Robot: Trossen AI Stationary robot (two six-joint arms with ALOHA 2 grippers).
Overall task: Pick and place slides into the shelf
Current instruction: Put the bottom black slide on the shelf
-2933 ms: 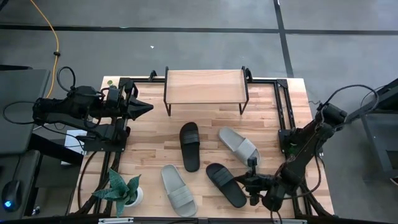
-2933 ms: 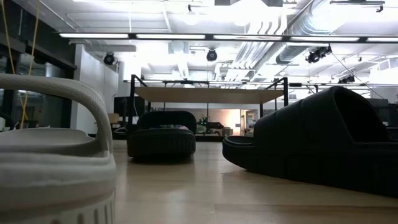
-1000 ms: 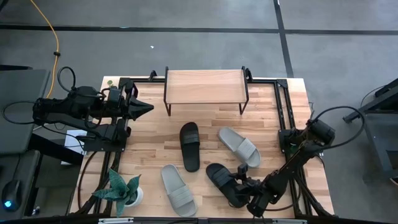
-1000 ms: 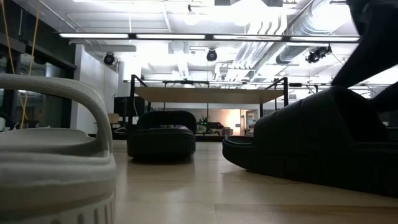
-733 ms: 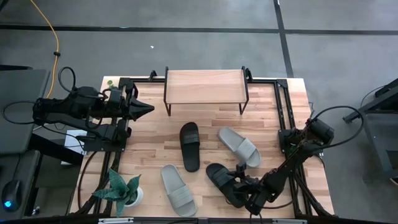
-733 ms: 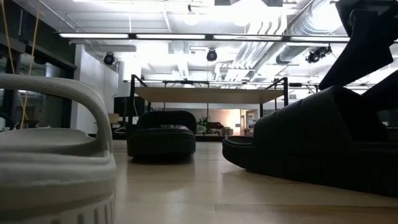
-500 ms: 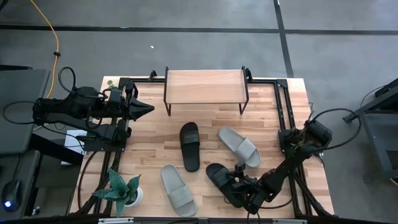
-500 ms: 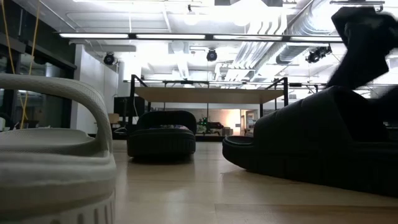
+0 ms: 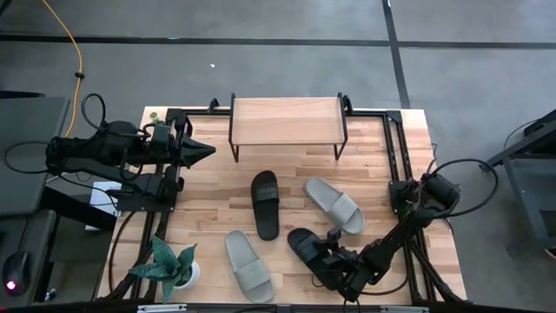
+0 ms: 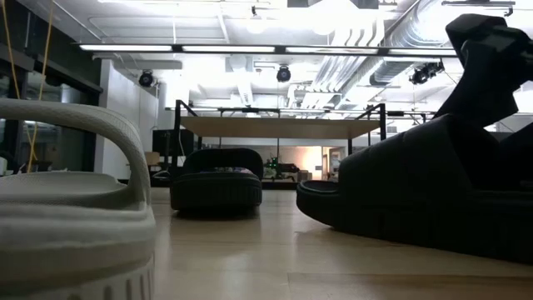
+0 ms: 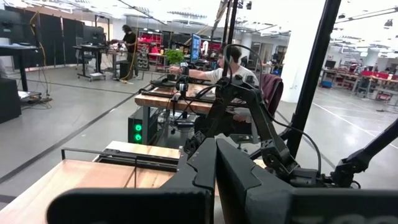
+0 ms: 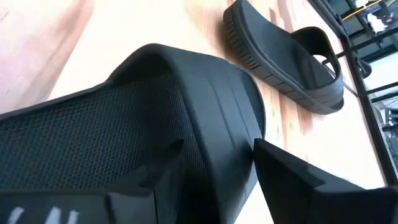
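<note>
Black slide (image 9: 314, 256) at the table's front right lies flat, with the right gripper (image 9: 333, 261) down on it, fingers (image 12: 298, 180) spread either side of its strap (image 12: 186, 118). Its black mate (image 9: 265, 203) sits mid-table, a grey slide (image 9: 334, 203) beside that and another (image 9: 248, 265) near the front. Behind them stands the shelf (image 9: 287, 121). The left gripper (image 9: 201, 150) waits at the table's left edge, fingers pressed together.

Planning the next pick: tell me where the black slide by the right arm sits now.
In the high view the near black slide lies at the table's front right, between the grey slide on its left and the right tool, whose fingers straddle its strap.
</note>
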